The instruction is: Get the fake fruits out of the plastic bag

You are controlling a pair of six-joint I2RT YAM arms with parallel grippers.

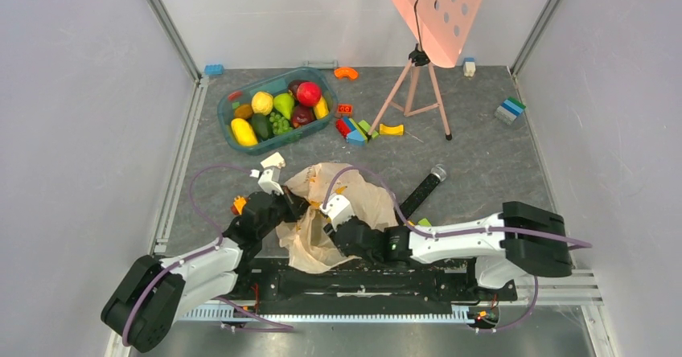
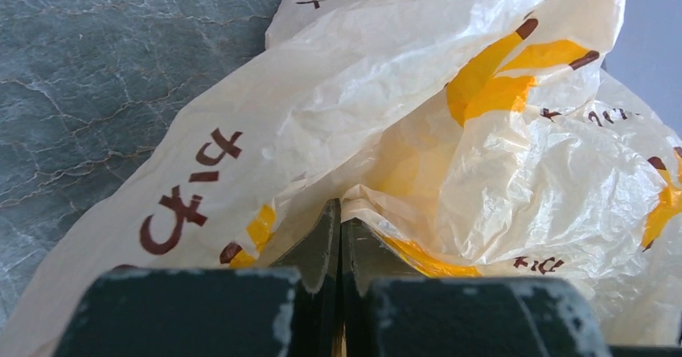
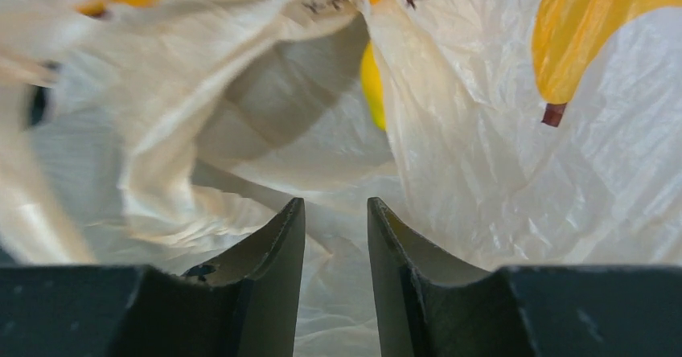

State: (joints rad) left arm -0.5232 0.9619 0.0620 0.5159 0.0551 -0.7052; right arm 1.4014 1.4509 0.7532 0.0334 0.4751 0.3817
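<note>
A grey stone-look worktop (image 1: 482, 164) is seen, walled by pale panels. At the middle of the near edge, the bag (image 1: 366, 200) is spread out crumpled, flanked by both arms. The left gripper (image 2: 340, 212) is clamped tight, and a fold of bag film is pinched at its tips. The right gripper (image 3: 336, 212) is parted by a narrow slit; film is seen beyond it, and nothing is held. Over by the far left corner, the fruits (image 1: 277, 112) are piled in a tub (image 1: 223, 116). Whether any fruit lies inside the bag cannot be told.
</note>
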